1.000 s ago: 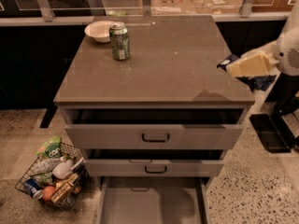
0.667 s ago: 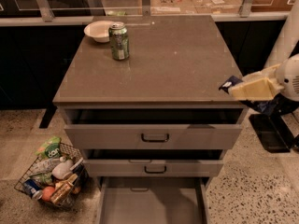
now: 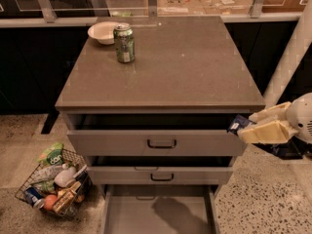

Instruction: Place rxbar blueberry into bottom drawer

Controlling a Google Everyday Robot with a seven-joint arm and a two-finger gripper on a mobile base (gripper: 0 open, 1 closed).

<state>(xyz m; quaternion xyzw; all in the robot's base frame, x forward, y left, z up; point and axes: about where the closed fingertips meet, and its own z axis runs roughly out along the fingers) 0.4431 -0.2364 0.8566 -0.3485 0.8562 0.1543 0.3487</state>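
The rxbar blueberry (image 3: pixel 238 125) is a small dark blue wrapper with a pale label, held between the cream fingers (image 3: pixel 265 131) of my gripper (image 3: pixel 246 124). The gripper is at the right side of the cabinet, level with the top drawer's front and well above the floor. The bottom drawer (image 3: pixel 122 211) is pulled out at the foot of the cabinet, a shallow grey tray with a bare floor and the arm's shadow on it. It lies below and to the left of the gripper.
A green soda can (image 3: pixel 124 43) and a white bowl (image 3: pixel 103 32) stand at the back left of the cabinet top (image 3: pixel 185 67). The two upper drawers (image 3: pixel 161 143) stand slightly open. A wire basket of groceries (image 3: pixel 54 184) sits on the floor at the left.
The gripper with the bar has come down from the cabinet top's right edge to the level of the top drawer front, off the right side.
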